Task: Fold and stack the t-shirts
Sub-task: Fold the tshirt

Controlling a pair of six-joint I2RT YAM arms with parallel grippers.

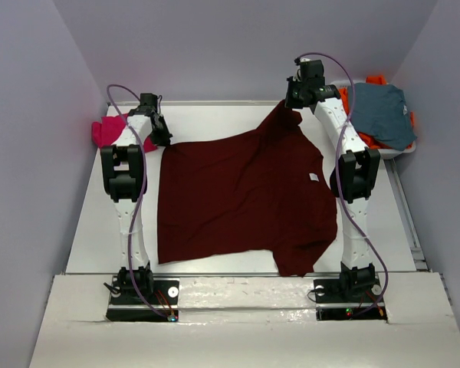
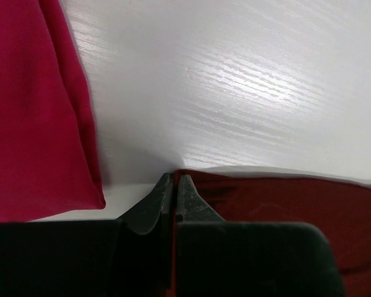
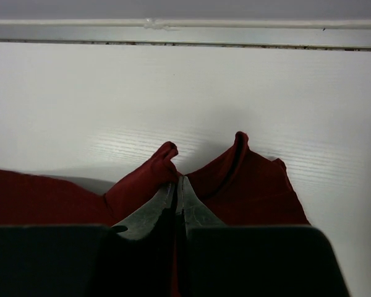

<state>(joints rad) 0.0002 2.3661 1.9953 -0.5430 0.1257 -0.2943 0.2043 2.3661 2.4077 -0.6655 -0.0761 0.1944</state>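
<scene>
Pale lilac walls (image 1: 215, 46) close round a white table (image 1: 215, 115), with both arms bolted at its near edge. Far left, at the table's border, a magenta-pink t-shirt (image 1: 106, 130) lies bunched just beside the left arm's wrist. The left gripper (image 1: 162, 139) is down at the far left corner of the maroon t-shirt (image 1: 245, 199). In the left wrist view its fingers (image 2: 188, 198) are pressed together with a thin sliver of dark red cloth caught between them, and the pink cloth lies close alongside without touching. The maroon t-shirt spreads mostly flat over the middle of the table between the two arms. Its near edge lies close to the table's front, one part juts out at the near right, and a small white label (image 1: 313, 177) shows toward its right side. At the shirt's far right the cloth rises to a peak where the right gripper (image 1: 294, 106) pinches it. The right wrist view shows those fingers (image 3: 191, 204) shut tight, with maroon folds puckered up on either side of them. Furthest right, a white tray (image 1: 409, 151) holds a grey-blue garment (image 1: 383, 115) lying on top of an orange garment (image 1: 376, 79), well apart from the maroon shirt.
</scene>
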